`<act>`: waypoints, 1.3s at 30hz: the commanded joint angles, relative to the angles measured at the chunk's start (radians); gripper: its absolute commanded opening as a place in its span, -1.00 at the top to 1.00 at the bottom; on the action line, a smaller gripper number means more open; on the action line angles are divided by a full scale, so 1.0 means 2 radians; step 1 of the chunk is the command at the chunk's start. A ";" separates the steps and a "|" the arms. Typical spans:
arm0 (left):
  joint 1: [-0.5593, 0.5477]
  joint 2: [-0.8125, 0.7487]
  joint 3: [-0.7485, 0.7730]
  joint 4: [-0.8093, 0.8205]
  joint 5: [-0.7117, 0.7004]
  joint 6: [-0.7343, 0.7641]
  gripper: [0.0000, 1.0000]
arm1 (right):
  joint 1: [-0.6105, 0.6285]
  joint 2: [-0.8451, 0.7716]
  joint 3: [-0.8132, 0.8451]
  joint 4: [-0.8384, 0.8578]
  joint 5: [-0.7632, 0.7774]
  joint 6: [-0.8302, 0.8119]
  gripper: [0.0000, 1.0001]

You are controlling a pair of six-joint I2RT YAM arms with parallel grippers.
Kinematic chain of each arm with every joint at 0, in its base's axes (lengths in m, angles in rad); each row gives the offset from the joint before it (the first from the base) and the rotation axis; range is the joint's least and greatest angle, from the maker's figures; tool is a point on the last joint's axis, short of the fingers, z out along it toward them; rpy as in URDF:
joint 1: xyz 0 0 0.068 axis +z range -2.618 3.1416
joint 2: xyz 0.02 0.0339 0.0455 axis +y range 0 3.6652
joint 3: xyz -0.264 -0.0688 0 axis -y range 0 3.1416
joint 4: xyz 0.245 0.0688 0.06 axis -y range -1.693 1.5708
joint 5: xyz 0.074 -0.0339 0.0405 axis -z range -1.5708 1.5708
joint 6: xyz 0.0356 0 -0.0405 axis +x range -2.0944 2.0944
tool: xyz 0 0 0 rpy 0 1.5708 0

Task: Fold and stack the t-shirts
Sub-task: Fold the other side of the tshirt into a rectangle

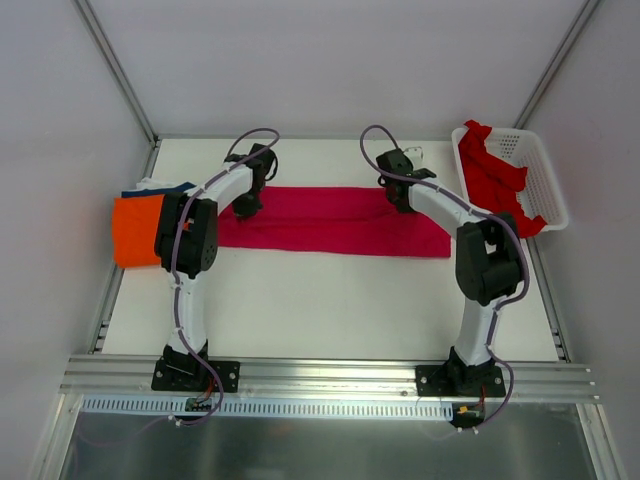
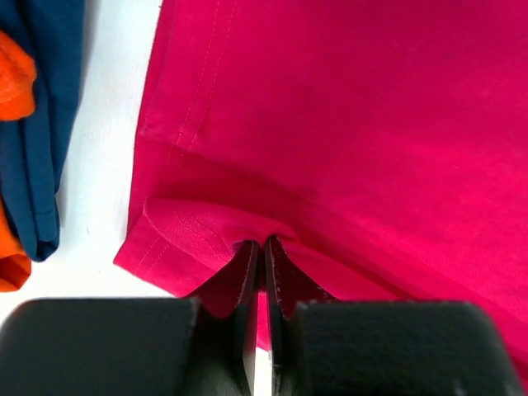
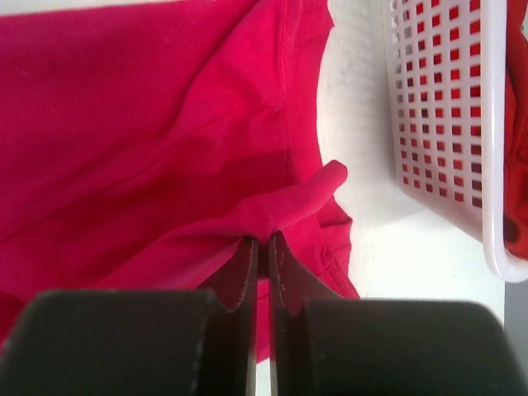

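A magenta t-shirt lies folded into a long flat band across the middle of the bench, running left to right, its cloth puckered where the left hand and right hand pinch it near either end. An orange t-shirt, folded to a small rectangle, sits at the left edge atop a navy t-shirt whose far side shows. A red t-shirt lies crumpled in the basket at the far right corner, spilling over its rim.
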 commanded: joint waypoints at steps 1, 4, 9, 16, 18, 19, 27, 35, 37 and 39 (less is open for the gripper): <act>0.006 0.009 0.021 -0.016 -0.005 0.015 0.86 | -0.007 0.018 0.036 0.000 0.003 -0.018 0.99; 0.009 0.009 0.022 -0.016 -0.016 0.011 0.25 | -0.012 0.037 0.050 0.002 0.004 -0.021 0.99; 0.010 -0.005 0.039 -0.015 -0.034 0.009 -0.89 | -0.024 0.059 0.073 0.022 0.010 -0.028 0.28; 0.009 -0.056 0.103 -0.016 -0.055 0.036 -0.98 | -0.046 0.054 0.162 0.007 0.038 -0.063 -0.18; 0.006 -0.074 0.100 -0.016 -0.055 0.033 -0.98 | -0.047 0.037 0.160 0.007 0.043 -0.068 -0.18; 0.000 -0.093 0.096 -0.016 -0.056 0.030 -0.98 | -0.046 0.013 0.153 0.007 0.040 -0.067 -0.18; -0.052 -0.146 0.020 -0.014 -0.027 -0.004 -0.98 | -0.034 -0.113 0.025 0.017 0.010 -0.048 -0.18; -0.091 -0.070 0.024 -0.014 0.009 -0.015 -0.94 | -0.031 -0.131 -0.051 0.007 -0.027 -0.012 0.62; -0.091 -0.051 0.022 -0.014 0.014 -0.019 -0.82 | -0.031 -0.121 -0.058 0.001 -0.034 -0.005 0.94; -0.092 -0.038 0.020 -0.013 0.017 -0.021 -0.74 | -0.030 -0.098 -0.056 -0.008 -0.044 0.006 0.99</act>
